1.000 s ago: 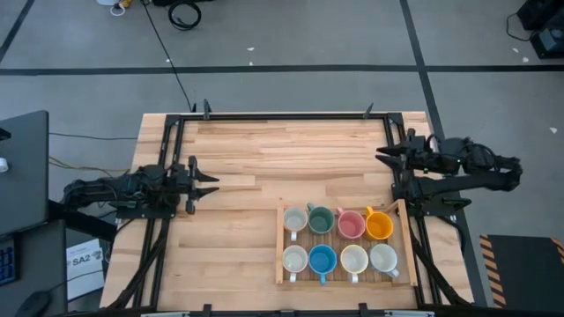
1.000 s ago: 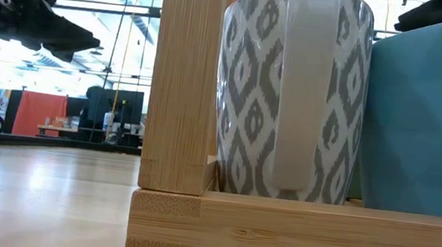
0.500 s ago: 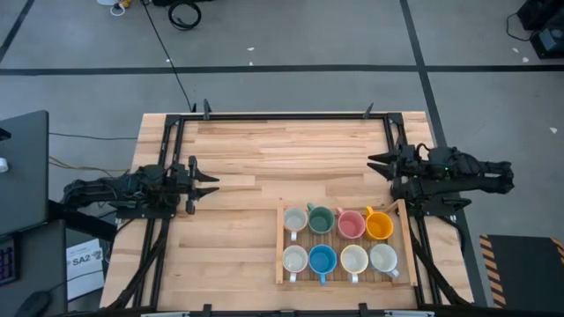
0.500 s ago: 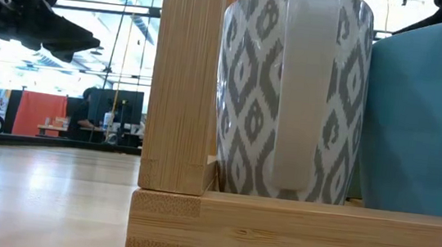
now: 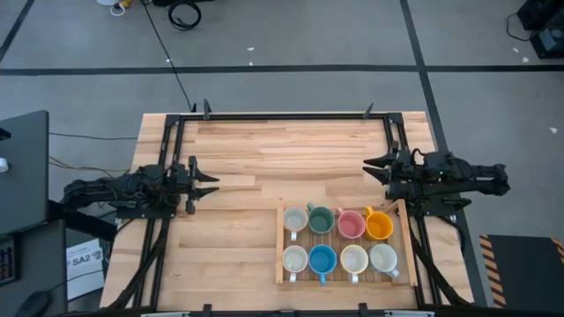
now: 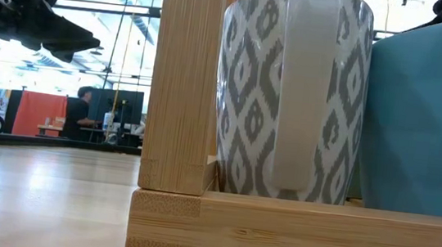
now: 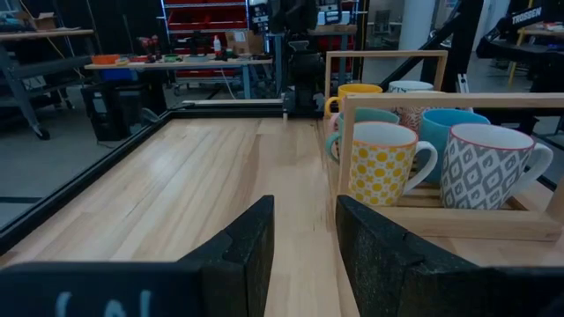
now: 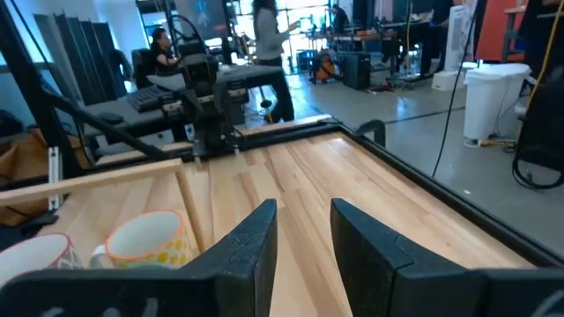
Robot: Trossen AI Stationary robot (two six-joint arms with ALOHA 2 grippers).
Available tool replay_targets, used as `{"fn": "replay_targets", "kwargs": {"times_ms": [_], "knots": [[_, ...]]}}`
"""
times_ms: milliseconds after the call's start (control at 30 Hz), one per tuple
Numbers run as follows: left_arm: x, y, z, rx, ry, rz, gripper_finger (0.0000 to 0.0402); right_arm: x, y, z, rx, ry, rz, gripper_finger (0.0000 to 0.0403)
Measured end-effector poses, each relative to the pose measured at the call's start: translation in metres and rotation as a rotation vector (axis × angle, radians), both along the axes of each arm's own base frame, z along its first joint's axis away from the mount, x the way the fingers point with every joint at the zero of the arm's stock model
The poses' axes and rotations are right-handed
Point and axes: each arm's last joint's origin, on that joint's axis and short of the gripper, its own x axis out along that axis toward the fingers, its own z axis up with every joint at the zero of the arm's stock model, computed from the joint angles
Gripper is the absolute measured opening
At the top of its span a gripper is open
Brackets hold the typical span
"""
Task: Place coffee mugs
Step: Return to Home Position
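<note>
Clock is read on the high view, 12 = far bench edge. At 5 o'clock on the bench [image 5: 264, 145]: wooden tray [image 5: 280, 248] holding all eight coffee mugs [image 5: 294, 259], upright, two rows of four.

Near row, 9 to 3: grey-patterned mug [image 6: 290, 90], blue mug [image 5: 322, 259], cream mug [image 5: 354, 259], white mug [image 5: 383, 257]. Handles on this row point to 6. The low view sits right up against this row: the patterned mug's handle faces the camera, the blue mug is just beside it at 3, and the tray's corner post [image 6: 184, 79] is at 9.

Far row, 9 to 3: yellow-dotted mug [image 7: 383, 163], green mug [image 5: 320, 220], pink mug [image 5: 351, 224], orange mug [image 5: 379, 226].

At 9 o'clock by the bench edge: left pincer [image 5: 211, 183], aimed at 3, well apart from the tray. Fingers parted, nothing between them.

At 3 o'clock: right pincer [image 5: 370, 168], aimed at 9, near the tray's far right corner, at 12 of the orange mug, not touching. Fingers parted, empty.

The low view has the left arm [image 6: 28, 4] hanging above the bench surface.

Beyond the bench is a workshop room. Two people are at desks in the low view, and another person stands [image 8: 264, 35] in the right wrist view.
</note>
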Motion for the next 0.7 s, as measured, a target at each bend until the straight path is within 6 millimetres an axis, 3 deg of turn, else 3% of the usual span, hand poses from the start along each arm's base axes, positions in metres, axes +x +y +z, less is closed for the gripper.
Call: {"fn": "replay_targets", "kwargs": {"times_ms": [700], "knots": [[0.000,0.000,0.000,-0.006,0.000,0.000,0.0130,0.017,0.001,-0.039,-0.023,-0.026,0.014,0.0114]]}}
